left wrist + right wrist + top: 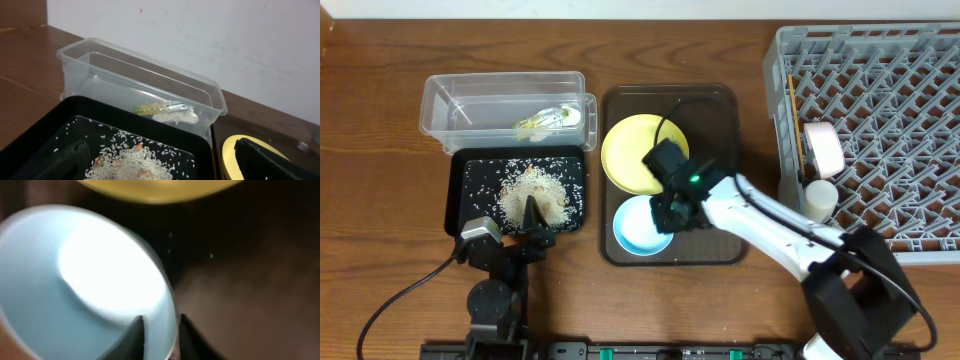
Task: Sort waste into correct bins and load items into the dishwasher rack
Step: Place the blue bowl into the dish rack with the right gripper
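**Position.** The round light-blue bowl point(636, 230) sits upright on the brown rectangular serving tray point(715, 120), directly under the right pincer point(663, 215). The round yellow plate point(628, 150) lies just beyond that pincer on the same tray. The large square grey lattice rack point(900, 130) stands well apart, off to the pincer's right.

**Pincer state.** The right pincer is closing on the bowl's rim, with one finger inside the wall and one outside, and the wall stands between them with space still left. The left pincer point(533, 215) is spread wide and holds nothing. Beneath it are the whitish rice scraps point(532, 192) in the shallow black rectangular tray point(457, 195).

**Handling (judgement).**
- The bowl looks rigid, light and smooth, so it is probably slippery.
- A single rim pinch may let it pivot when lifted, so the fingers should seat deep on the wall.
- The material cannot be told, so treat it as breakable.

**Not visible.**
- The right wrist view is blurred, and only the fingertips show at its lower edge, so grip depth is unconfirmed.
- Glare whitens the bowl's inside, so any residue cannot be made out.
- In the overhead view the arm covers the bowl's right rim and part of the plate.
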You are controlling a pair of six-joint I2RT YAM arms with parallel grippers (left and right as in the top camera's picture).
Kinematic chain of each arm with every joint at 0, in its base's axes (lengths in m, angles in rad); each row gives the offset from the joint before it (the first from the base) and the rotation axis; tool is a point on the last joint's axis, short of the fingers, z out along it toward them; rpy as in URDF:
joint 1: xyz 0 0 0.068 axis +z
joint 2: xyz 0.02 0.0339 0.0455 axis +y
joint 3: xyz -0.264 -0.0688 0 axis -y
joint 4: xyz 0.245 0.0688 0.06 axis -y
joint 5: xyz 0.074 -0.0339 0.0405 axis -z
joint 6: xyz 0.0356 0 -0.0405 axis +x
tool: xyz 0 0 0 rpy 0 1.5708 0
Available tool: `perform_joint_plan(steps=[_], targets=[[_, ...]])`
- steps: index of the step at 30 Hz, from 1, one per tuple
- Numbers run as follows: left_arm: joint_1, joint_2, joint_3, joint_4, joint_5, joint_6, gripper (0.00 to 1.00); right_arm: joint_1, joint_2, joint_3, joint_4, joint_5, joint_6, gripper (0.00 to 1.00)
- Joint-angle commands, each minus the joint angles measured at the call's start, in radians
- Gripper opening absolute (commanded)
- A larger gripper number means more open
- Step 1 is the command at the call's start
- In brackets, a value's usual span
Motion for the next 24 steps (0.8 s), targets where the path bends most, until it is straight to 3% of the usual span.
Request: perform_joint_plan(steps=[1, 7, 14, 24], targets=[[0.007, -0.001, -0.030, -0.016, -0.001, 0.010, 0.95, -0.008, 0.010, -0.006, -0.003, 0.069, 0.026, 0.06], [0.007, -0.001, -0.030, -0.016, -0.001, 0.010, 0.95, -0.097, -0.063, 0.004, -0.052, 0.161, 0.026, 0.01], [0.007, -0.001, -0.030, -0.016, -0.001, 0.010, 0.95, -0.217, -0.298, 0.010, -0.120, 0.488, 0.013, 0.01], [0.007, -0.001, -0.030, -0.017, -0.001, 0.010, 0.95, -0.328, -0.569, 0.010, -0.140, 1.338, 0.006, 0.01]])
